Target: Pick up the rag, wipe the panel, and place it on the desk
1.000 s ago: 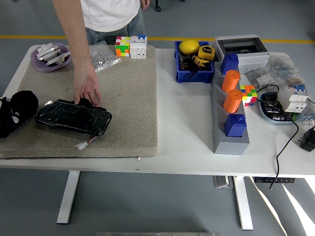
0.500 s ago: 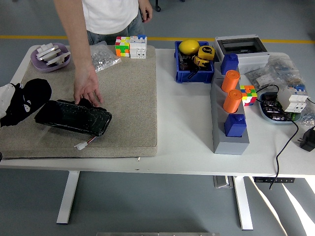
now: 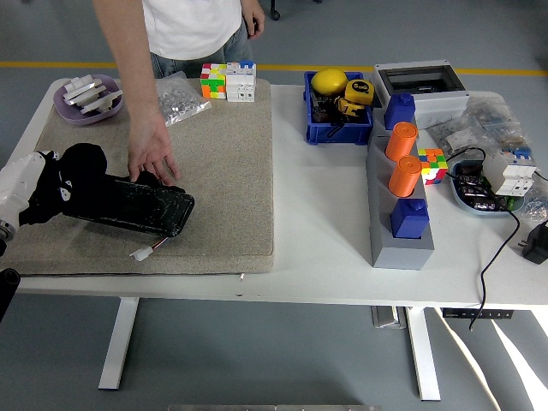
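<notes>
Grey floor with a yellow line runs behind the white table (image 3: 325, 257), and a beige felt mat (image 3: 218, 163) covers most of its left half. On that mat, near the left edge, lies the black glossy rectangular panel (image 3: 133, 205), a small white connector on a wire trailing from its near side. My left hand (image 3: 51, 184) comes in from the left edge with the black cloth rag (image 3: 77, 171) bunched in its grip, the rag pressed onto the panel's left end. A person in a white shirt stands at the far side, and the person's hand (image 3: 152, 152) rests with its fingertips on the panel's far edge, just beside my rag. At the far left corner sits a purple dish (image 3: 86, 98) holding white parts, next to a clear bag of small metal pieces (image 3: 178, 96) and a colourful puzzle cube with a white block-shaped device beside it. Right of the mat, a blue bin (image 3: 336, 116) holds yellow tools, and a grey tray (image 3: 398, 201) carries orange cylinders and blue blocks toward the right edge, well apart from the panel.
</notes>
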